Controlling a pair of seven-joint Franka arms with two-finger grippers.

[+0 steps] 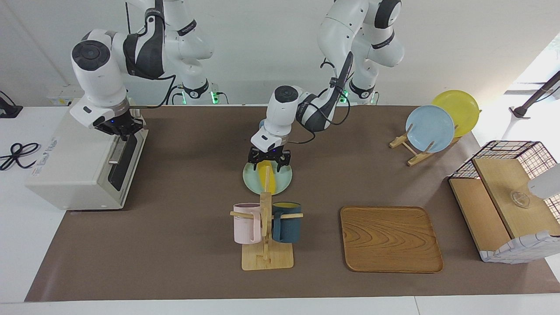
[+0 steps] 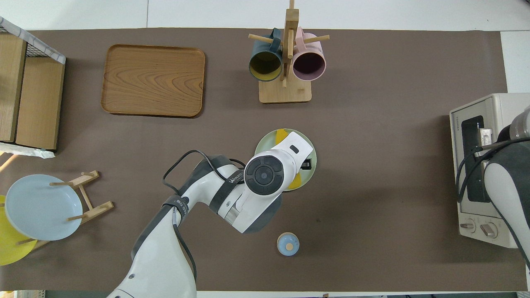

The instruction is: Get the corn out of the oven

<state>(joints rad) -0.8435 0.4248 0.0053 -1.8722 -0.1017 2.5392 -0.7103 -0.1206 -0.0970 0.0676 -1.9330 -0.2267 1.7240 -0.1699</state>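
The yellow corn [image 1: 267,177] lies on a pale green plate [image 1: 249,181] in the middle of the table, outside the oven [image 1: 74,162]. My left gripper [image 1: 267,165] is just over the end of the corn nearer the robots, open, a finger on each side of it. In the overhead view the left hand covers most of the corn [image 2: 281,133]. The oven's dark glass door [image 1: 124,162] stands closed. My right gripper [image 1: 120,131] is at the door's top edge by the handle, shut; whether it holds the handle I cannot tell.
A mug rack [image 1: 266,223] with a pink and a dark blue mug stands just farther out than the plate. Beside it lies a wooden tray [image 1: 390,238]. A plate rack [image 1: 431,127] and a wire-framed shelf [image 1: 507,197] fill the left arm's end. A small blue round thing [image 2: 287,243] sits near the robots.
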